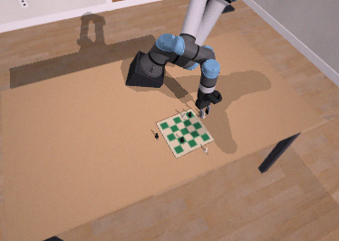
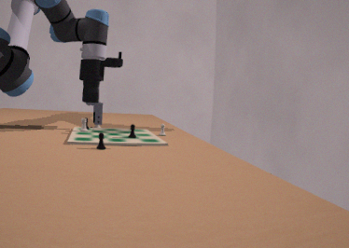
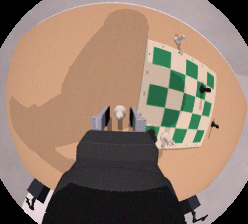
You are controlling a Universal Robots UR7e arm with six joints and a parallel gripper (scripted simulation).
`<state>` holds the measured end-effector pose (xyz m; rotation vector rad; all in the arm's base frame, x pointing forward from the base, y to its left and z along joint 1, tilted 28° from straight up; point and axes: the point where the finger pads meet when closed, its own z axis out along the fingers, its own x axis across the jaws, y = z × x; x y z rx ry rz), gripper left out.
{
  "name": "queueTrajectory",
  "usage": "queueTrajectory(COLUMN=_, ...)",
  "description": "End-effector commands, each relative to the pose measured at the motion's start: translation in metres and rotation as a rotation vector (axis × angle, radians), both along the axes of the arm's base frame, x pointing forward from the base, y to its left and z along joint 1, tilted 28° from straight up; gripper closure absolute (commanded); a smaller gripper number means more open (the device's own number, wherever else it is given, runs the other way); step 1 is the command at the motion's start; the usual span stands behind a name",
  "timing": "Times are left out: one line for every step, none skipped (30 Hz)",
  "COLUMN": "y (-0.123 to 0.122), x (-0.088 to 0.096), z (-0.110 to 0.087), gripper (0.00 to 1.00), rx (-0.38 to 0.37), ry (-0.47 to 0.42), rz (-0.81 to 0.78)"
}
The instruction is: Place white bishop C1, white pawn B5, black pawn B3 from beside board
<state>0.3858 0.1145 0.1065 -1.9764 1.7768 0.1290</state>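
Tool point(image 3: 118, 117): fingers apart around a white piece point(image 3: 118, 113) beside the board point(image 3: 179, 97), not clamped.
Piece type: too small to tell.

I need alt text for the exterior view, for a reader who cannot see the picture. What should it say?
A robot arm's open gripper hangs low at the far edge of a small green-and-cream chessboard on a brown table, close to a white piece. A black piece stands on the board; a black pawn and a white pawn stand beside it.

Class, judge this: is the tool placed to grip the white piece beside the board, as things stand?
Probably yes: the open tool straddles the white piece, nothing between them.
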Motion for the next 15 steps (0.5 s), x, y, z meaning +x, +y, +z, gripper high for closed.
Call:
queueTrajectory(y=-0.0001, x=0.0003, z=0.0003, gripper=0.27, rx=0.0, ry=-0.001, rz=0.0)
queueTrajectory(y=-0.0001, x=0.0003, z=0.0003, gripper=0.27, rx=0.0, ry=-0.001, rz=0.0)
queueTrajectory(y=-0.0001, x=0.0003, z=0.0003, gripper=0.27, rx=0.0, ry=-0.001, rz=0.0)
queueTrajectory(y=-0.0001, x=0.0003, z=0.0003, gripper=0.27, rx=0.0, ry=-0.001, rz=0.0)
queueTrajectory(y=-0.0001, x=0.0003, z=0.0003, gripper=0.27, rx=0.0, ry=-0.001, rz=0.0)
queueTrajectory(y=-0.0001, x=0.0003, z=0.0003, gripper=0.27, rx=0.0, ry=-0.001, rz=0.0)
queueTrajectory(y=-0.0001, x=0.0003, z=0.0003, gripper=1.0, rx=0.0, ry=-0.001, rz=0.0)
queueTrajectory(y=-0.0001, x=0.0003, z=0.0003, gripper=1.0, rx=0.0, ry=-0.001, rz=0.0)
queueTrajectory(y=-0.0001, x=0.0003, z=0.0003, gripper=1.0, rx=0.0, ry=-0.001, rz=0.0)
queueTrajectory(y=-0.0001, x=0.0003, z=0.0003, gripper=1.0, rx=0.0, ry=-0.001, rz=0.0)
queueTrajectory(y=-0.0001, x=0.0003, z=0.0003, gripper=1.0, rx=0.0, ry=-0.001, rz=0.0)
queueTrajectory(y=-0.0001, x=0.0003, z=0.0003, gripper=1.0, rx=0.0, ry=-0.001, rz=0.0)
queueTrajectory(y=-0.0001, x=0.0003, z=0.0003, gripper=1.0, rx=0.0, ry=-0.001, rz=0.0)
queueTrajectory(y=-0.0001, x=0.0003, z=0.0003, gripper=1.0, rx=0.0, ry=-0.001, rz=0.0)
queueTrajectory(y=-0.0001, x=0.0003, z=0.0003, gripper=1.0, rx=0.0, ry=-0.001, rz=0.0)
